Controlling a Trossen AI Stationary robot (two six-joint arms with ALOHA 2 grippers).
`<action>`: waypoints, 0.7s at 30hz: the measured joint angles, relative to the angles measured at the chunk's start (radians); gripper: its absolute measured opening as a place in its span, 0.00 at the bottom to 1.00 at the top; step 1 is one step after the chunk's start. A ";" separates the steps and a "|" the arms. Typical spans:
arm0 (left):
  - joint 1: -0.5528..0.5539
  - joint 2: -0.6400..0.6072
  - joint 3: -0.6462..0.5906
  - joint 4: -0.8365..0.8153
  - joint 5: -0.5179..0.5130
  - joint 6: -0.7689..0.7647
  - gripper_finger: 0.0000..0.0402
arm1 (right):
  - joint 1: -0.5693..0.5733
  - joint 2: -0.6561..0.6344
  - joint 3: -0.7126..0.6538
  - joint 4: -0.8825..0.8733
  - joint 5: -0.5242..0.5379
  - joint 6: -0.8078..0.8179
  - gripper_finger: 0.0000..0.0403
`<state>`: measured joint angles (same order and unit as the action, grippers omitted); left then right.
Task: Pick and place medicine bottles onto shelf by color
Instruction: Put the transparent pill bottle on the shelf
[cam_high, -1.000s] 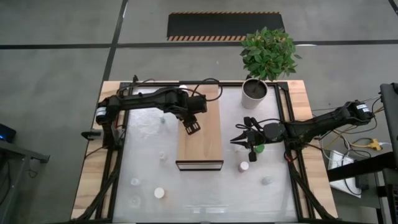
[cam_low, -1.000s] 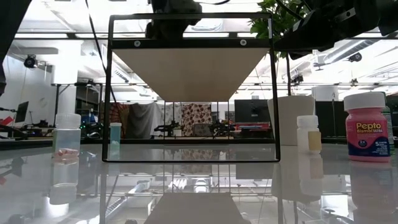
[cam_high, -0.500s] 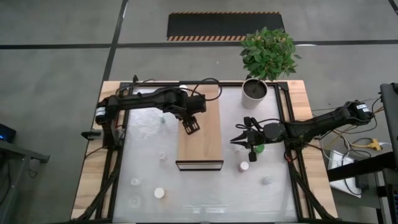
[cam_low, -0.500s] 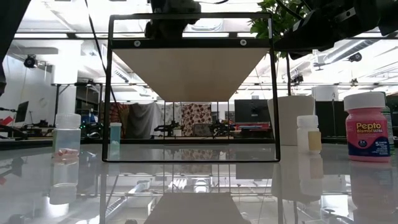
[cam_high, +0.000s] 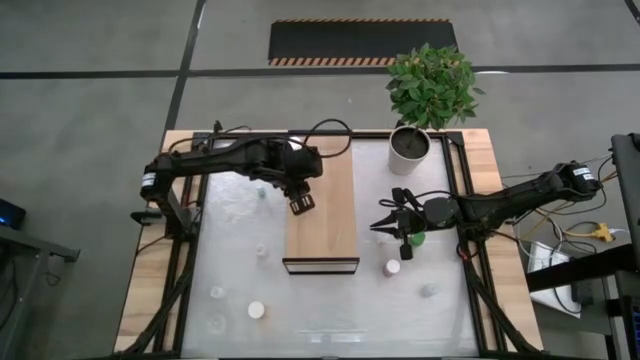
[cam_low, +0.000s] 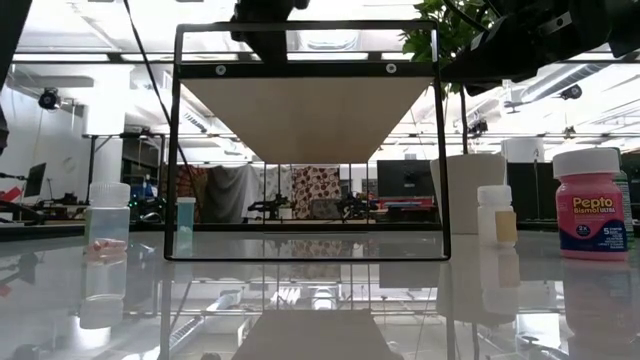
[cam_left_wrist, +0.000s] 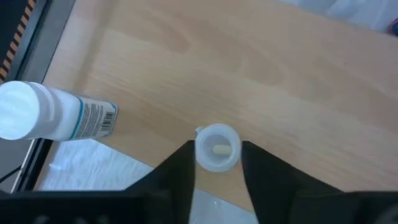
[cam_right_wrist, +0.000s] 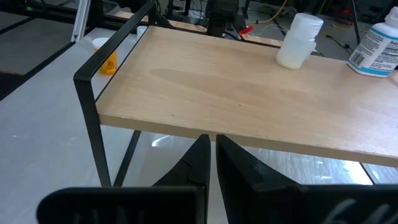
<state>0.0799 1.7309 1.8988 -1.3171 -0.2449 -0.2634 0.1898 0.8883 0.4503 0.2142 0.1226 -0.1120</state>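
Left gripper (cam_high: 299, 206) retracted; bottle (cam_left_wrist: 216, 148) upright, shelf-edge

Bright overhead light, glossy table glare

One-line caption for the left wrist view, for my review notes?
Left gripper straddles a small white bottle standing on the wooden shelf, beside a larger labelled white bottle.
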 joint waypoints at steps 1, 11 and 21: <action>0.000 0.002 -0.005 0.001 -0.001 0.001 0.22 | 0.000 0.000 0.000 0.000 0.000 0.000 0.04; 0.000 0.003 -0.072 0.039 -0.007 0.000 0.02 | 0.000 0.000 0.000 0.000 0.000 -0.001 0.04; 0.001 0.002 -0.073 0.035 -0.071 -0.018 0.02 | 0.000 0.000 0.000 0.000 0.000 0.000 0.04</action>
<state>0.0811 1.7332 1.8256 -1.2823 -0.3160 -0.2810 0.1898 0.8883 0.4503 0.2138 0.1226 -0.1123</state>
